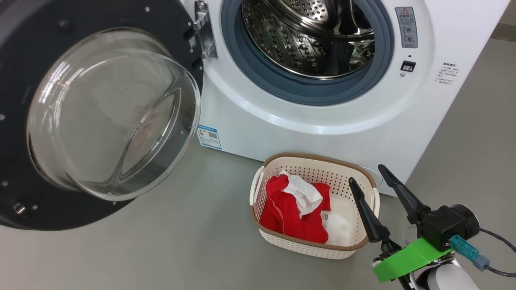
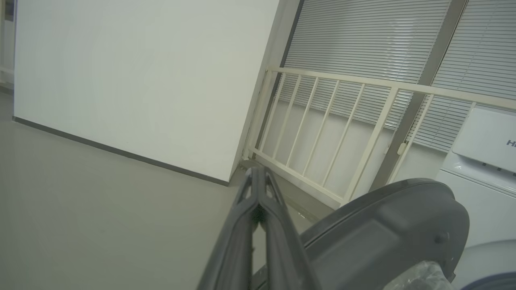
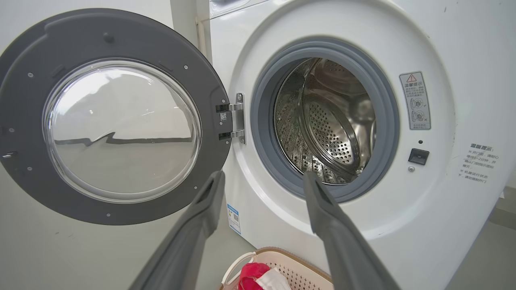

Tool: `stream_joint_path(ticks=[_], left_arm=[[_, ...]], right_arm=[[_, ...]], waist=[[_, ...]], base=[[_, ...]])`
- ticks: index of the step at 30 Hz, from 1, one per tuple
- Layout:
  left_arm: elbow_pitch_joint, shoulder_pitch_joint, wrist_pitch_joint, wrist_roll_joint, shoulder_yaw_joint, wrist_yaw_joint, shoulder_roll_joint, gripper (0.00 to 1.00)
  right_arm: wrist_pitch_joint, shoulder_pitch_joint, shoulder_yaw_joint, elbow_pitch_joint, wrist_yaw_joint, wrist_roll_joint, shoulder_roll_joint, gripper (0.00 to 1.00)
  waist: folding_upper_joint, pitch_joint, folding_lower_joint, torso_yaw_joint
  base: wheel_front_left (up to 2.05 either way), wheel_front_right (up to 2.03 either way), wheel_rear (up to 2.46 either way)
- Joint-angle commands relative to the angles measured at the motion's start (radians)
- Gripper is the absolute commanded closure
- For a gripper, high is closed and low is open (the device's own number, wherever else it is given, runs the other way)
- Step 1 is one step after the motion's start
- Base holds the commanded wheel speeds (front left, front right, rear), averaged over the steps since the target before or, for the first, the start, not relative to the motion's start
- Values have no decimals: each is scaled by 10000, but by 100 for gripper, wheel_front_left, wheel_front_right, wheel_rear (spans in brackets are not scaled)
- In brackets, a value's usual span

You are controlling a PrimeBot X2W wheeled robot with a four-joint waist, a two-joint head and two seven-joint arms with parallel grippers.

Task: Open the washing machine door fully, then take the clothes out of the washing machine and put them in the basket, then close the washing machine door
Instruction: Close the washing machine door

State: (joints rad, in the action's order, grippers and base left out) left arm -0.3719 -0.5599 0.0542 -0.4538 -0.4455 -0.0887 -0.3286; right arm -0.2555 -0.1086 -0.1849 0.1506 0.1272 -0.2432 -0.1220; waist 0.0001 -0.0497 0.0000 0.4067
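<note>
The washing machine (image 1: pixel 322 125) (image 3: pixel 403 209) stands with its door (image 1: pixel 100 117) (image 3: pixel 117 121) swung wide to the left, and its steel drum (image 1: pixel 310 36) (image 3: pixel 326 121) shows bare metal. On the floor before it sits the basket (image 1: pixel 314 161) (image 3: pixel 282 257) holding the red and white clothes (image 1: pixel 294 205) (image 3: pixel 258 276). My right gripper (image 1: pixel 365 173) (image 3: pixel 264 179) hangs open and empty just right of the basket, pointing at the machine. My left gripper (image 2: pixel 258 171) is shut on nothing, its tips beside the door's dark edge (image 2: pixel 387 233), aimed at the far wall.
Grey floor (image 1: pixel 161 249) spreads left and in front of the basket. Behind the door are a white wall (image 2: pixel 141 80), a cream railing (image 2: pixel 342 133) and window blinds (image 2: pixel 363 48). Stickers (image 1: pixel 406 26) and a latch slot (image 1: pixel 408 65) mark the machine's front.
</note>
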Motion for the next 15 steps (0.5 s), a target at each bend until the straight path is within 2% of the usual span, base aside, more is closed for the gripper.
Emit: stream_joint_path(ticks=[1,5,11,15], left_arm=[[-335,-792,-316,-508,-480,147,-625,100],[-1844,-1713,-934,-1052,-669,248,-1035,100],[-3687,-2912,-2107,-2354,-1240,531,-1220,100],[-4694,-3411,-3299,-3236,-1717,480,-1356,100]], right_arm=[[-63,-405,-190,-223,35,-30,-85,0],[-63,-446,-227,-193,35,-14,-95,0],[-63,-511,-331,-99,35,-56,-86,0],[-63,-504,-398,-41,35,-105,-65,0]], waist=[[-1,-50,0,-11],[-1,-106,0,-36],[-1,-86,0,-113],[-1,-29,0,-213]], base=[[0,0,0],[0,0,0],[0,0,0],[0,0,0]])
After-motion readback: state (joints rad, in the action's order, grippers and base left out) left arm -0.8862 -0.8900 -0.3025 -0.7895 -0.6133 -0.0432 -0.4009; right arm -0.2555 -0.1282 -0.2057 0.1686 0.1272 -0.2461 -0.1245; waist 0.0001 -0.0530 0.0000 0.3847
